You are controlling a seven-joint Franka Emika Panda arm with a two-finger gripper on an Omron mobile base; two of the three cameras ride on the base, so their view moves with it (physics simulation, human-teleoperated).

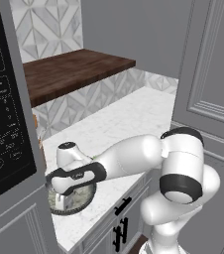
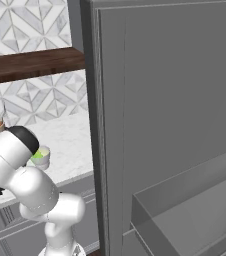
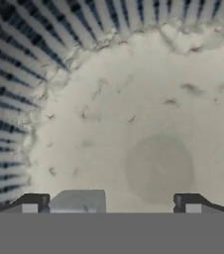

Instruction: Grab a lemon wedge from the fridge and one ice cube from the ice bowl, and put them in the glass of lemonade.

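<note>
Ice bowl point(image 1: 79, 203) sits at the near left of the marble table point(image 1: 129, 116), just beside the dark microwave panel point(image 1: 2, 114), and the hand point(image 1: 60, 202) reaches down into it, its tips low inside the rim. That low, plunging pose reads as a reach for the ice cube. In the hand view the speckled pale floor of the bowl lies right under the fingertips point(image 3: 34, 202), with the ribbed dark wall curving round the left and top. A pale grey translucent block, most likely the ice cube point(image 3: 77, 201), lies just inside the left tip, between the two tips. The jaws stand wide apart and have hold of nothing; the cube is not yet pinched.

Further right along the table, in the right base view, the glass of lemonade point(image 2: 40, 157) stands on the marble with its yellow-green contents showing, near the fridge point(image 2: 170, 125), whose grey door stands open. It waits within easy reach of the bowl. I cannot make out the lemon wedge.
</note>
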